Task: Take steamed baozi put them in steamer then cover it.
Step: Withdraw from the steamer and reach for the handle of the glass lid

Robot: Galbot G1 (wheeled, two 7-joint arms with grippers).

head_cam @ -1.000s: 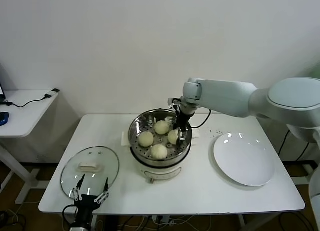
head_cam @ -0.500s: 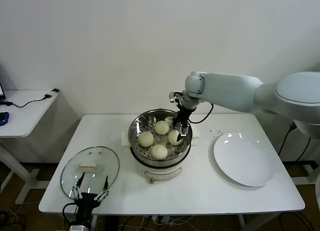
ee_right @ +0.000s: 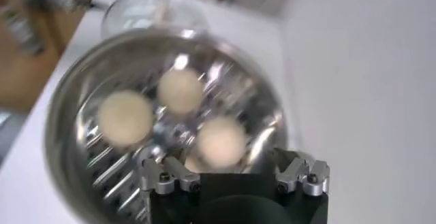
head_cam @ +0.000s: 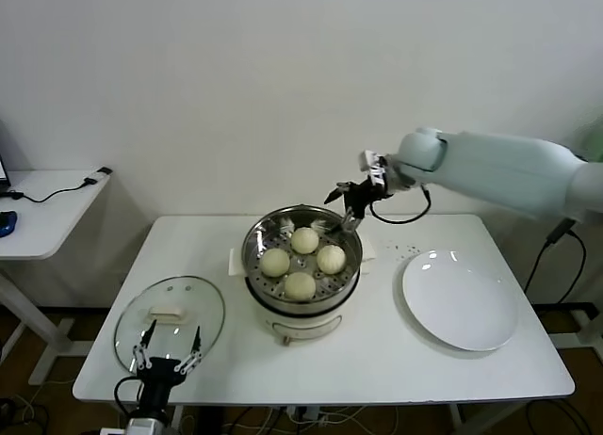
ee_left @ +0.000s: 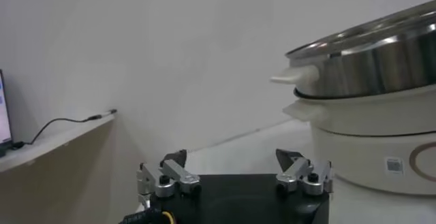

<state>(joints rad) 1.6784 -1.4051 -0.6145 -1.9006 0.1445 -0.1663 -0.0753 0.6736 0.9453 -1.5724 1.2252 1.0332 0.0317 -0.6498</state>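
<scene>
All four steamed baozi [head_cam: 302, 260] sat in my steamer [head_cam: 258, 265], spread over its perforated floor: one toward the back, one on the left, one on the right and one at the front, close together. The steamer stood on its white pot base near the middle of the table [head_cam: 377, 360].

My right jaws [head_cam: 345, 205] hung above the steamer's back right rim, spread wide and holding nothing, clear of the buns below. From my right wrist I looked down between the two fingertips [ee_right: 163, 176] onto the shiny basket, with three of the buns showing plainly and the fourth mostly hidden behind my own jaws.

The cover [head_cam: 170, 317] lay flat on the table to the left of the steamer, apart from it, with its white handle up. My left jaws [head_cam: 168, 358] waited low at the table's near edge, with the fingertips over the cover's near rim, also spread wide and empty. From my left wrist the steamer's steel wall [ee_left: 368, 58] and white base rose a little way off.

The white plate [head_cam: 460, 299] lay on the right side of the table, well apart from the steamer, with nothing on it.
</scene>
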